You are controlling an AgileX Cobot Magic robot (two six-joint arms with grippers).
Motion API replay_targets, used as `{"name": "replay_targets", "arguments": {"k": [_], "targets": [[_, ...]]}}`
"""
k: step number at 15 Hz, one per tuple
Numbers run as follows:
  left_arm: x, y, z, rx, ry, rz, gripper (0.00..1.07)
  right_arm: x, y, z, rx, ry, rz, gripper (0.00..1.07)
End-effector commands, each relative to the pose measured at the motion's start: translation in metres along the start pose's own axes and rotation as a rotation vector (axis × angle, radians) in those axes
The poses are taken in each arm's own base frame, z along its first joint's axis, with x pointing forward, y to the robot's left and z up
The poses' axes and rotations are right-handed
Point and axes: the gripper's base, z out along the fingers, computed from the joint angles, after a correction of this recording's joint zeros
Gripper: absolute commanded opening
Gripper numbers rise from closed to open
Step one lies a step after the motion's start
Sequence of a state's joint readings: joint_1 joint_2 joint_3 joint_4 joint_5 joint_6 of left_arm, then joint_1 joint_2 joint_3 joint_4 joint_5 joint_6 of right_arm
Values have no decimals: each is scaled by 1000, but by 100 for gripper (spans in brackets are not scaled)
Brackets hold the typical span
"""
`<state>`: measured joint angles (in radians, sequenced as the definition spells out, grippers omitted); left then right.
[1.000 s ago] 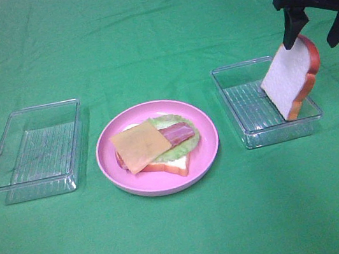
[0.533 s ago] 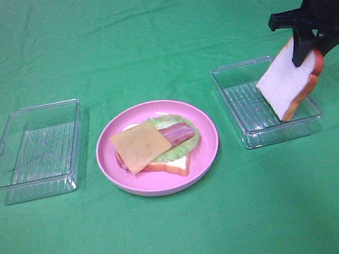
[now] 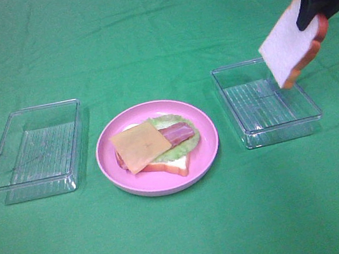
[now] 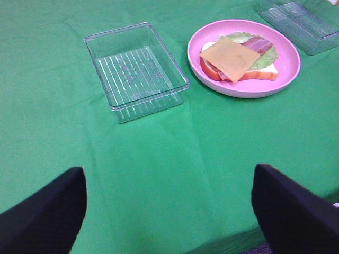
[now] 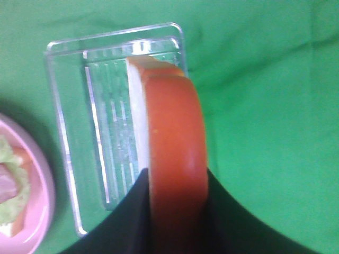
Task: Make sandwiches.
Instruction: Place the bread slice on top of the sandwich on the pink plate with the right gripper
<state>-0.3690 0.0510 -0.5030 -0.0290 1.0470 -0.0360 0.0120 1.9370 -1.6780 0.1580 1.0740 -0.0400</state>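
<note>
Two clear trays: one [image 3: 34,150] at left, one [image 3: 265,101] at right. Between them, one pink plate [image 3: 157,147] carrying a stack of bread [image 3: 170,164], lettuce [image 3: 182,146], bacon [image 3: 176,134], one cheese square [image 3: 140,146]. Upper right, the right gripper [image 3: 313,6] pinches the second slice [image 3: 289,45] above the right tray. The left gripper [image 4: 168,209] gapes wide, holding nothing.
</note>
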Motion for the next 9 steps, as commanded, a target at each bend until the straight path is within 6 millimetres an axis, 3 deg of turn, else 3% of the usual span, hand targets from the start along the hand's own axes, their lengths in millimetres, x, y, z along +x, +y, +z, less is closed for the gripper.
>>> {"name": "replay_targets", "arguments": {"k": [1,5,8,9], "targets": [[0,0,-1,2,-16,3,80,5,16,-26,-133,-44,-50,0],[0,0,-1,2,-16,3,80,11,35,-26,-352,-19,-52,0],[0,0,-1,2,-16,3,80,30,59,2,-542,50,-55,0],[0,0,-1,2,-16,3,80,48,86,28,-606,77,-50,0]]}}
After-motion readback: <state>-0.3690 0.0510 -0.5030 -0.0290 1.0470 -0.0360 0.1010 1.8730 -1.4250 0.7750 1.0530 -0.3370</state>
